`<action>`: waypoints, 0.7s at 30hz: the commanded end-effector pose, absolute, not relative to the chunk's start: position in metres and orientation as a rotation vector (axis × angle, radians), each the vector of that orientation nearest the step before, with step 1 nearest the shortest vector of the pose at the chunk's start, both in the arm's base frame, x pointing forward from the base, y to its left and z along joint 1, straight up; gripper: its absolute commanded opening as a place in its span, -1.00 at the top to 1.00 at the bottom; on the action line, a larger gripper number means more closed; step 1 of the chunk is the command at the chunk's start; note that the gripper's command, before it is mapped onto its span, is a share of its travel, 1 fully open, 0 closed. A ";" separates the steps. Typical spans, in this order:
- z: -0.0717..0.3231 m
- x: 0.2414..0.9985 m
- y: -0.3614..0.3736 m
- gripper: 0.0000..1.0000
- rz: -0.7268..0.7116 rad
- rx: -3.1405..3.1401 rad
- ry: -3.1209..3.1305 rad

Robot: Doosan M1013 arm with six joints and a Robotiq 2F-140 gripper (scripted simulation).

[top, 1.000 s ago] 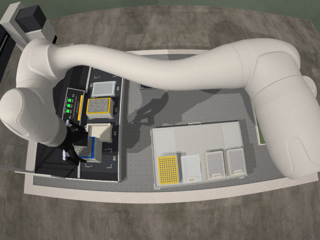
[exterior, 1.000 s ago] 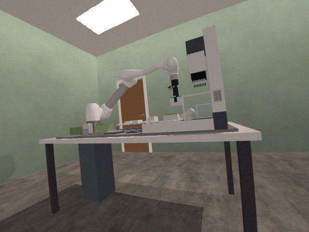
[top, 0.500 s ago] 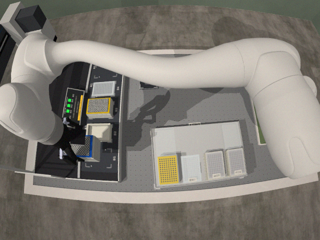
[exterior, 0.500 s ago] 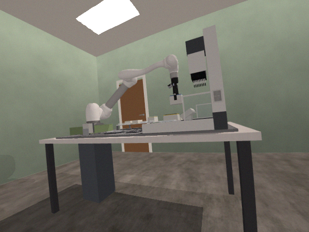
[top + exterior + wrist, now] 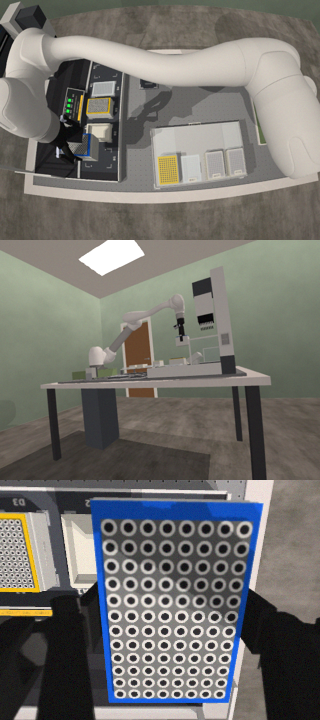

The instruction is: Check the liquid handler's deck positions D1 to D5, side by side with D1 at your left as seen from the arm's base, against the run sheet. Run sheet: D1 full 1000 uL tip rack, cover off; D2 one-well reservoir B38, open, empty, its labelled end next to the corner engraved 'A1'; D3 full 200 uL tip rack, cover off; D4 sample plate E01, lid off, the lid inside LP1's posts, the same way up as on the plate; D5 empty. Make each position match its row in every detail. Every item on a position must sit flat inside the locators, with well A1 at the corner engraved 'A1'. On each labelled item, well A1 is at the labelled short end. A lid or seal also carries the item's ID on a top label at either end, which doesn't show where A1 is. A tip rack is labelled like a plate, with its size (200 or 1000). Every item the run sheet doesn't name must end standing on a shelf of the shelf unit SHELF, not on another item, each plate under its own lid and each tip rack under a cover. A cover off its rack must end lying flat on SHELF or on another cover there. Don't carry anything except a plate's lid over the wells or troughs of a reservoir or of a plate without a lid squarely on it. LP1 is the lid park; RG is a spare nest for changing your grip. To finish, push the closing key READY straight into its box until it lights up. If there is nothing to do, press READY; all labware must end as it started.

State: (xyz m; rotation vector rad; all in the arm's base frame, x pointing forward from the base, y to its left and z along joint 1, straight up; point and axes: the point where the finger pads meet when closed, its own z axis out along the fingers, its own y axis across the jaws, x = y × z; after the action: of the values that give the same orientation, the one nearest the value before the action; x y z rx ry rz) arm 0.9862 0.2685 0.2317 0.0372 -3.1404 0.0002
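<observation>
Aloft | end effector [image 5: 170,612] grips blue rack [image 5: 170,605] | reservoir [image 5: 99,131] apparently beneath

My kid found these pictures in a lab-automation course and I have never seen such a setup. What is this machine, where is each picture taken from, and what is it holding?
It is one white robot arm bolted to a table. One picture looks straight down, one looks from across the room, and one comes from a camera at the arm's wrist.

The arm's end effector is shut on a blue tip rack, a tray of pipette tips, held up above the liquid handler's deck. On the deck sit a yellow tip rack, a white plate and a reservoir, which looks tilted. To the side, the shelf unit carries four more items.
</observation>
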 end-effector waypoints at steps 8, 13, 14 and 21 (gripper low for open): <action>0.249 0.986 0.268 0.80 0.000 0.037 -3.142; 0.253 0.986 0.268 0.80 0.000 0.037 -3.142; 0.255 0.986 0.268 0.80 0.000 0.037 -3.142; 0.256 0.986 0.268 0.80 0.000 0.037 -3.143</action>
State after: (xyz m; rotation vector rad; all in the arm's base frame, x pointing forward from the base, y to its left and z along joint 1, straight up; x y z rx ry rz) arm 0.9863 0.2684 0.2542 0.0372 -3.1405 0.0004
